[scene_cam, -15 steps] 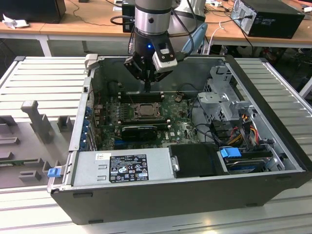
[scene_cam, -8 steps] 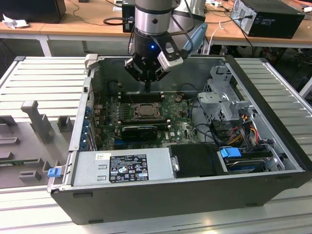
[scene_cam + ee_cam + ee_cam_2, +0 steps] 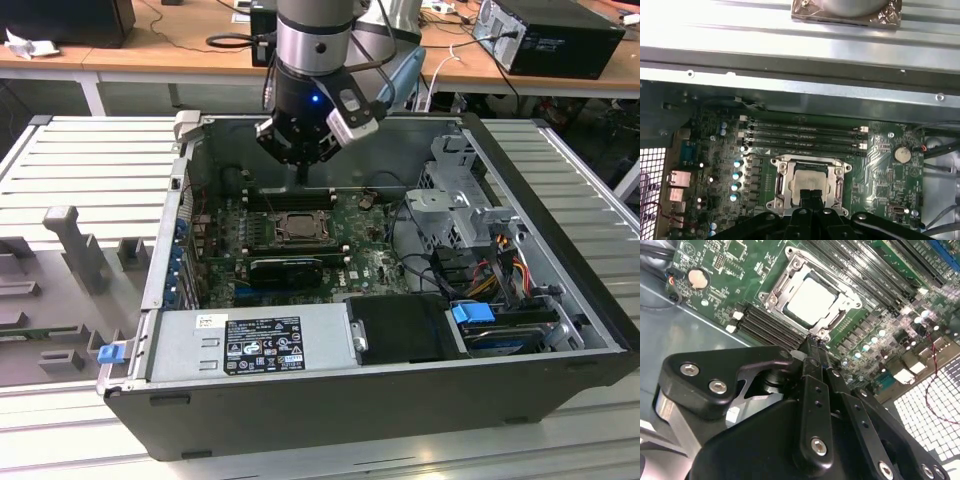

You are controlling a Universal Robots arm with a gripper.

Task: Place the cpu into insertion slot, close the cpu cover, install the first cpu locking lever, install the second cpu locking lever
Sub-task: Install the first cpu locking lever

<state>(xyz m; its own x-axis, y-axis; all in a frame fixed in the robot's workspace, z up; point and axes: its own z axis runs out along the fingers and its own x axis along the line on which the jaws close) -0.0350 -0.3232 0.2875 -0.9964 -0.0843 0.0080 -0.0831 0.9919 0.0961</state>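
Exterior view, upper middle: the gripper [image 3: 303, 174] hangs above the insertion slot [image 3: 297, 228], fingers pressed together, empty; second wrist view shows the cpu [image 3: 812, 300] seated beneath the closed cpu cover [image 3: 780, 284].

Open air lies above the insertion slot [image 3: 297, 227], where the gripper [image 3: 303, 182], fingers pressed together, hangs inside the open-topped computer case [image 3: 400, 400]. Rows of memory slots [image 3: 290, 198] lie just beyond the socket and more just in front of it, both low. The power supply [image 3: 250, 343] blocks the near side, while a drive cage [image 3: 455, 195] and loose cables [image 3: 495, 265] crowd the exterior view's right.
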